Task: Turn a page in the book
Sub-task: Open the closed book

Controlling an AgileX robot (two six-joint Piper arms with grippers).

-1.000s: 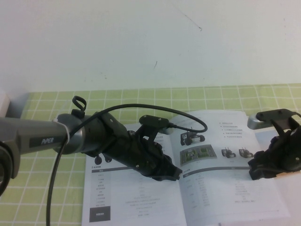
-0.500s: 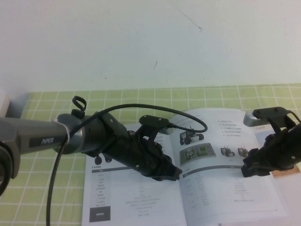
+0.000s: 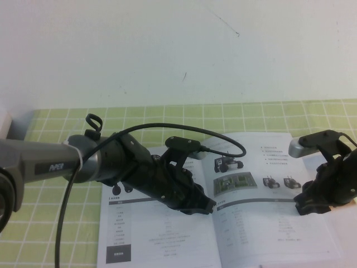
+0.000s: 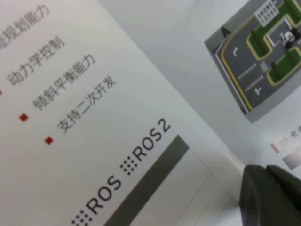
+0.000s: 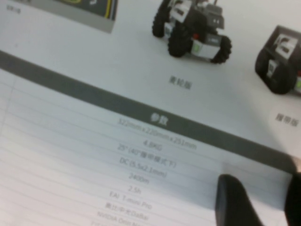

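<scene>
The book lies open on the green checked mat. The page, with small black wheeled robots, a green board picture and a table, lies flat as its right-hand sheet. My left gripper is shut and rests on the paper at the spine; in the left wrist view its closed tips touch the paper beside the gutter. My right gripper is open and low over the outer part of the page; in the right wrist view its fingers stand apart over the table rows.
The green checked mat covers the table in front of a white wall. A grey-white object sits at the far left edge. The left arm's black cable loops over the left page.
My right gripper shifted a little left over the page. The left arm and the book have not moved.
</scene>
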